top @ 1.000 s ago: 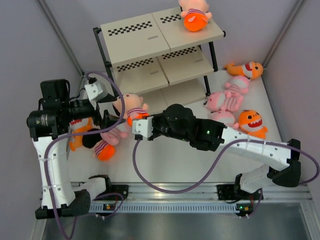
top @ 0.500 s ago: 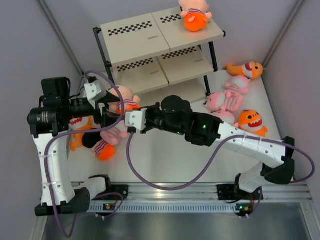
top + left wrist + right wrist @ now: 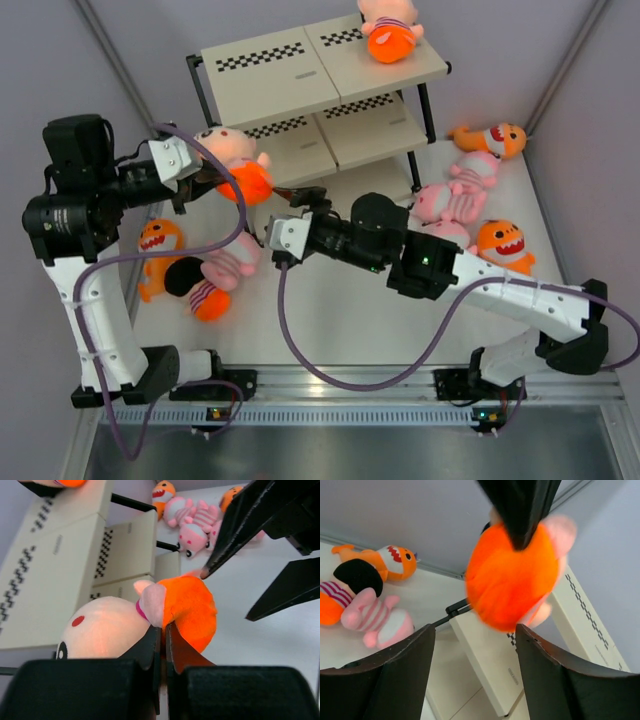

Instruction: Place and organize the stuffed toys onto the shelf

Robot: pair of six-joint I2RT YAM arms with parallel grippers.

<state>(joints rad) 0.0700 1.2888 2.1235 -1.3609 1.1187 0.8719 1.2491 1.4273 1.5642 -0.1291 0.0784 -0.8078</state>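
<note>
Orange-bottomed and peach-headed, a doll (image 3: 235,165) hangs above the left side of the counter (image 3: 330,325), toward the far edge. It is pinched tight in the left gripper (image 3: 212,172), just beside the front-left post of the shelf (image 3: 268,85). The right gripper (image 3: 303,197) gapes empty close by (whether it brushes the plush, I cannot tell). Best, I judge: swing the doll over a bare board, lower it, then release.

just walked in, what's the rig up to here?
The left gripper is shut on a peach-headed doll, holding it in the air by the shelf's near-left corner. The right gripper sits close beside it, jaws open, holding nothing. A second doll lies on the top board. The other plush toys are on the table, on either side of the shelf.
</note>
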